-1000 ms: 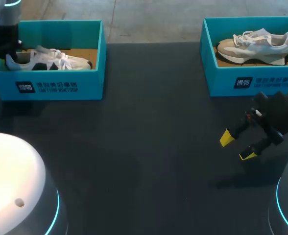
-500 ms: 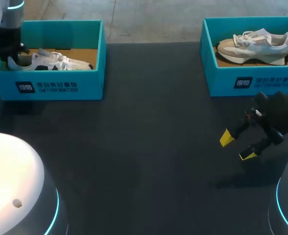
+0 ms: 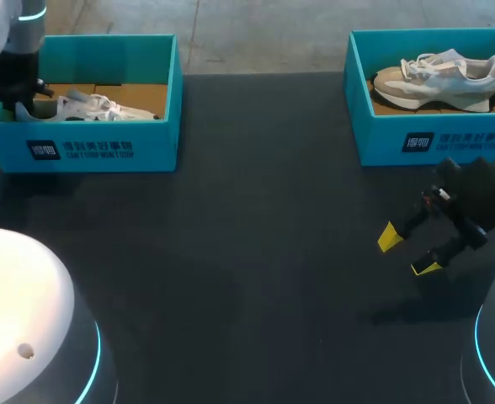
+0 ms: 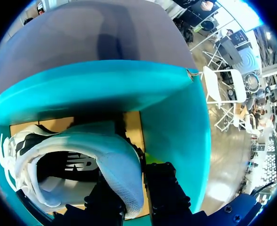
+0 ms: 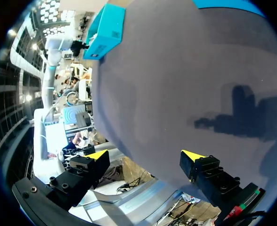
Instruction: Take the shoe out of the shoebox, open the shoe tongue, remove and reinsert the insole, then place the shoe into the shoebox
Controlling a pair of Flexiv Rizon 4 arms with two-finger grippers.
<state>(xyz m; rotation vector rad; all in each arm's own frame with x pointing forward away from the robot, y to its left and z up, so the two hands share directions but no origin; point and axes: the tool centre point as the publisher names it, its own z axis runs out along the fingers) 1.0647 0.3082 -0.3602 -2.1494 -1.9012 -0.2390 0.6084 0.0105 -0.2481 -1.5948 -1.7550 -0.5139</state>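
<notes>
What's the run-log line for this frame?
left end effector: shut on white shoe heel, in left shoebox | right end effector: open, empty, above table | grey shoe: in right shoebox

The left shoebox (image 3: 104,147) and right shoebox (image 3: 433,139) are teal. The left shoe (image 3: 96,107) is white with black marks, the right shoe (image 3: 437,77) beige and white. The bench (image 3: 256,252) is black.

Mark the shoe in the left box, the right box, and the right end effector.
left shoe (image 3: 104,103), head view, laces.
right box (image 3: 433,139), head view, front wall.
right end effector (image 3: 407,252), head view, between its tips.
</notes>
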